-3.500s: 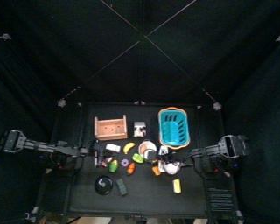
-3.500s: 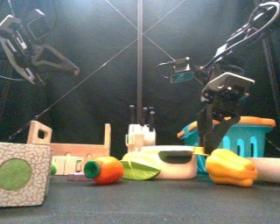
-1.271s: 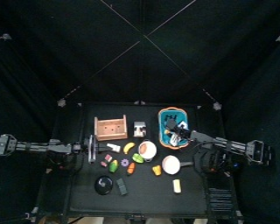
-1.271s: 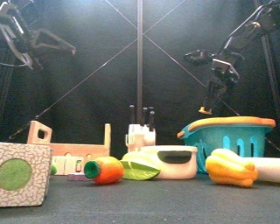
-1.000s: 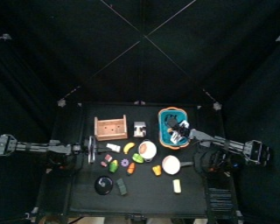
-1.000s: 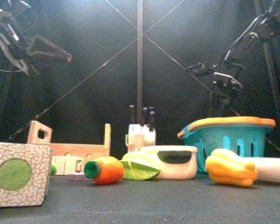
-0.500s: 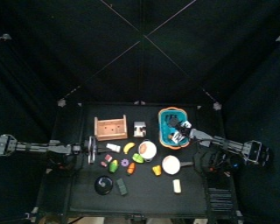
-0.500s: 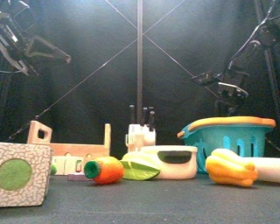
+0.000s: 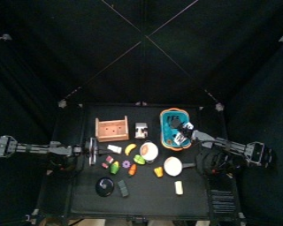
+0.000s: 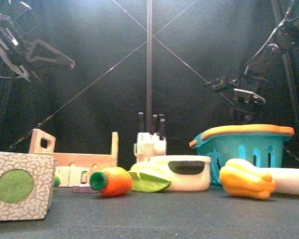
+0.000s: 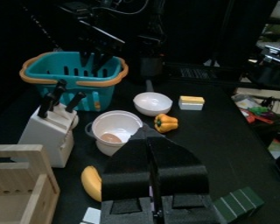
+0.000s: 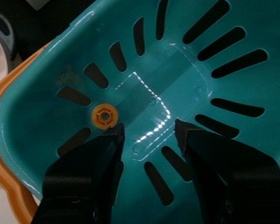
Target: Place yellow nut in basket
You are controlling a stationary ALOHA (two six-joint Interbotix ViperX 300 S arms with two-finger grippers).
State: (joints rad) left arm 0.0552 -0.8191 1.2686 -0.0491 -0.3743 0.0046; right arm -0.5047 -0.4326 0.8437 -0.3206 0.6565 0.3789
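We read no writing anywhere; our right gripper hangs with jaws apart above the nut lying in the basket; our left gripper's jaws are together.

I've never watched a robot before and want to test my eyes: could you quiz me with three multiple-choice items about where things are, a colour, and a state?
1. Where is the small yellow-orange nut?
A. On the floor of the bright blue slatted plastic basket
B. On the black table
C. In the brown wooden box

2. What colour is the basket's rim?
A. Green
B. Orange
C. White

3. How do the right gripper's fingers stand?
A. Shut on the nut
B. Shut on the rim
C. Open, holding nothing

Answers:
1 A, the right wrist view shows the nut lying on the basket floor.
2 B, an orange band edges the basket.
3 C, the fingers stand apart with the nut lying free beyond them.
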